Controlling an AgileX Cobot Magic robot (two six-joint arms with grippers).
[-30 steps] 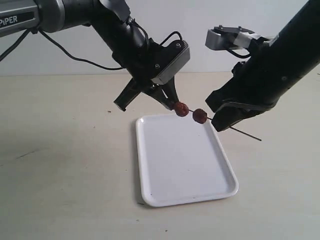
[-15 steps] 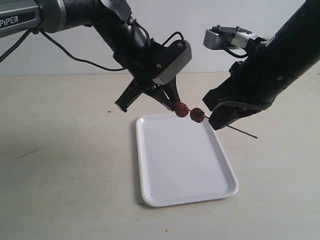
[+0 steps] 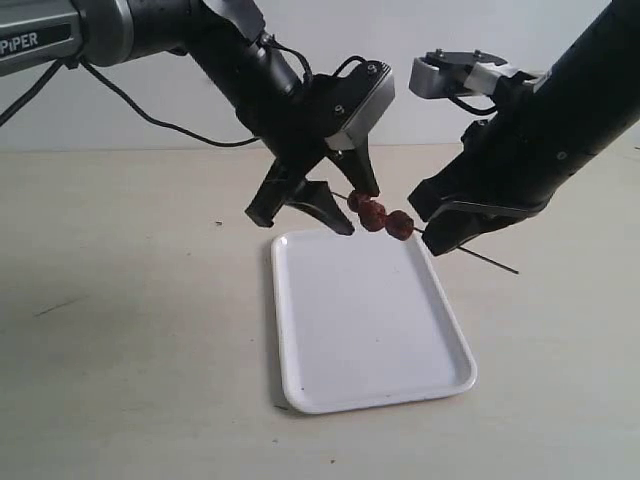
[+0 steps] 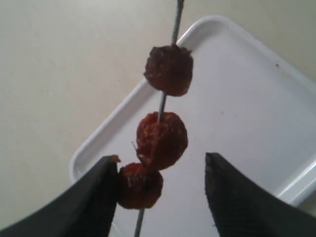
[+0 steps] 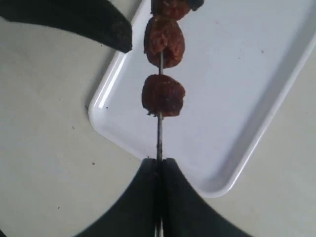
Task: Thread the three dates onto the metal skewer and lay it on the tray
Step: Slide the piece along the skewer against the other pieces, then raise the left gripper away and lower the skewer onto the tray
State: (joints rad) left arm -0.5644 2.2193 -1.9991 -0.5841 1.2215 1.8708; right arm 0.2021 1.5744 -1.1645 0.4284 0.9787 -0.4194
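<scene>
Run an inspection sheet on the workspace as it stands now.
Surface: beige tabletop, a few small dark marks.
Job's things: three dates threaded on the metal skewer, held in the air above the far end of the white tray.
Clutter: nothing seen.
Tools: left tool open, fingers either side of the dates; right tool shut on the metal skewer.
Cables: black cable hangs from the left arm, clear of the tabletop.
Surroundings: plain pale wall.
</scene>
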